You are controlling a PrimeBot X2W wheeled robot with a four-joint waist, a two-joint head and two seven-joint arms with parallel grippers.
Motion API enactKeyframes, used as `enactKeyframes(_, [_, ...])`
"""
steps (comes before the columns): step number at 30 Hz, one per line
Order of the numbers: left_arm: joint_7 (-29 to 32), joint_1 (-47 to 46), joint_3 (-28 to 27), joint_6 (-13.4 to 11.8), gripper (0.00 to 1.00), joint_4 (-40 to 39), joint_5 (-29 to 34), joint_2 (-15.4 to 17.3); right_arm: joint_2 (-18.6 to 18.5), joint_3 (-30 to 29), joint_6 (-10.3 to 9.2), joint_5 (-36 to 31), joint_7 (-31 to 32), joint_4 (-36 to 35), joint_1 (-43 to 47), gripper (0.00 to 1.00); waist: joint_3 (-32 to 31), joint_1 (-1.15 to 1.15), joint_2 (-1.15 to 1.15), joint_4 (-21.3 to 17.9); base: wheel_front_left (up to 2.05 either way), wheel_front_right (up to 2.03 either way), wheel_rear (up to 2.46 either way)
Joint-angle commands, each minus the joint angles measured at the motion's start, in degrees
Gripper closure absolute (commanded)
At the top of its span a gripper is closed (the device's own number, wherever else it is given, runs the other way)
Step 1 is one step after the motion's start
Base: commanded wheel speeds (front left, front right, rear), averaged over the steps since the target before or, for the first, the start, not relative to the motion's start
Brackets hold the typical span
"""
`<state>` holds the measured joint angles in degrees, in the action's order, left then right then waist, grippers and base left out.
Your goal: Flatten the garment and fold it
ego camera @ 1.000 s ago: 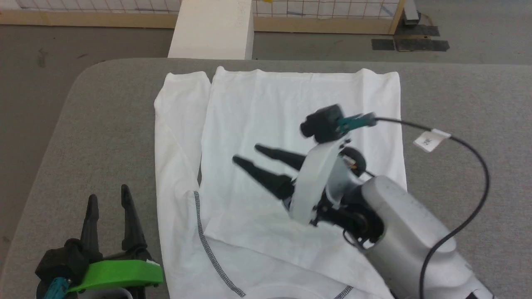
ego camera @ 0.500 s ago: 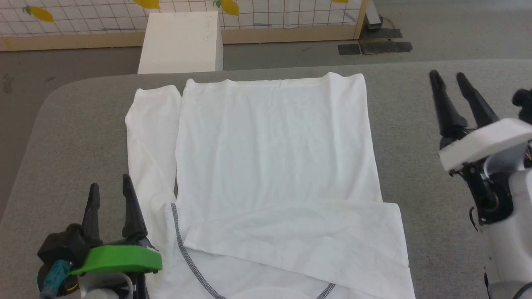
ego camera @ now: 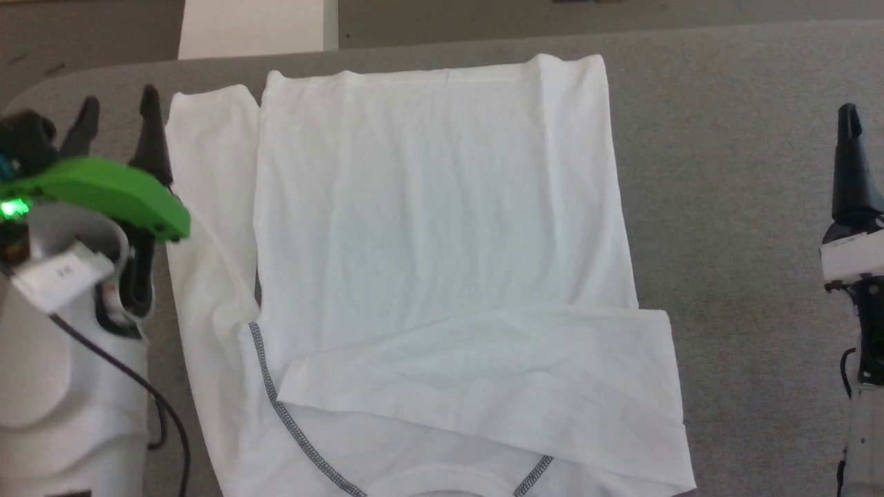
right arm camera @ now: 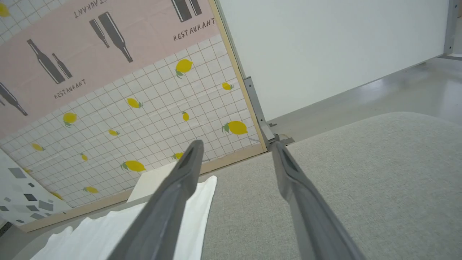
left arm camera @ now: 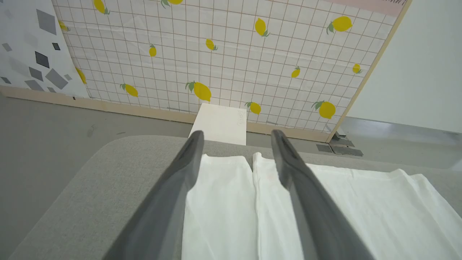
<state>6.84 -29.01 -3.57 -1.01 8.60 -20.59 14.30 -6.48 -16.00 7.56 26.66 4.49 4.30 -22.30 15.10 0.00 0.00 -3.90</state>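
Note:
The garment [ego camera: 435, 207], a thin white long-sleeved shirt, lies spread on the grey table [ego camera: 732, 172] with its collar [ego camera: 442, 482] at the near edge. One sleeve [ego camera: 497, 373] is folded across the chest; the other sleeve [ego camera: 207, 207] runs straight along the left side. Dark zigzag seams [ego camera: 276, 407] show near the collar. My left gripper [ego camera: 119, 114] hovers open beside the far end of that left sleeve, and in the left wrist view this gripper [left arm camera: 236, 135] frames the sleeve cuff [left arm camera: 220, 187]. My right gripper [right arm camera: 236, 144] is open over bare table, right of the garment [right arm camera: 144, 224]; one of its fingers [ego camera: 848, 159] shows in the head view.
A rigid white box [ego camera: 252, 27] stands on the floor just past the table's far edge, near the left sleeve. Behind it a lemon-patterned panel [left arm camera: 234, 54] lines the wall. Bare grey table lies to the right of the shirt.
My right gripper has pulled off the shirt's middle to the table's right side. My left gripper has moved forward along the left sleeve. The head camera has tilted down.

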Motion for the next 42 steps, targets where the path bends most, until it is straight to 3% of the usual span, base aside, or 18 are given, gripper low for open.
enactKeyframes(1, [3.2,-4.5,0.3,0.0,0.00,1.6,-0.3,1.4,0.2,-0.6,-0.08,-0.2,0.6,-1.1,-0.3,0.00,6.8,0.00,0.00,-1.3,0.00,0.00,0.00])
enactKeyframes(10, [23.9,-26.2,4.0,-2.1,0.00,11.1,2.7,8.0,0.0,-3.1,-0.08,2.5,2.9,-7.3,-2.1,0.00,18.4,0.00,0.00,-3.2,0.00,0.00,0.00])
enactKeyframes(18, [38.9,-32.8,7.6,-4.6,0.00,16.5,7.3,12.7,0.4,-3.5,-0.08,4.2,3.0,-10.9,-2.1,0.00,23.9,0.00,0.00,-4.0,0.00,0.00,0.00])
enactKeyframes(23, [43.7,-32.3,7.8,-6.0,0.00,15.9,8.8,15.4,0.6,-3.6,-0.08,4.7,2.8,-12.3,-1.6,0.00,25.5,0.00,0.00,-4.1,0.00,0.00,0.00])
enactKeyframes(30, [44.8,-29.8,6.3,-4.8,0.01,14.5,4.6,14.2,0.8,-4.0,-0.08,4.9,2.7,-12.8,-1.4,0.00,26.5,0.00,0.00,-3.7,0.00,0.00,0.00])
enactKeyframes(31, [44.8,-29.4,6.0,-4.4,0.66,14.5,3.9,14.1,0.8,-4.1,-0.08,5.0,2.7,-12.7,-1.4,0.00,26.6,0.00,0.00,-3.6,0.00,0.00,0.00])
enactKeyframes(32, [44.6,-29.1,5.6,-4.4,1.00,14.4,3.3,14.1,0.8,-4.1,-0.08,5.0,2.8,-12.7,-1.5,0.00,26.6,0.00,0.00,-3.6,0.00,0.00,0.00])
enactKeyframes(36, [42.0,-28.5,3.3,-5.8,1.00,14.0,1.4,13.2,0.7,-4.4,-0.08,4.8,2.8,-12.4,-1.5,0.00,26.3,0.00,0.00,-3.2,0.00,0.00,0.00])
enactKeyframes(42, [31.3,-28.3,-5.2,-11.0,1.00,14.1,-3.1,10.6,0.7,-3.9,-0.08,4.2,2.8,-11.4,-1.2,0.00,23.4,0.00,0.00,-2.1,0.00,0.00,0.00])
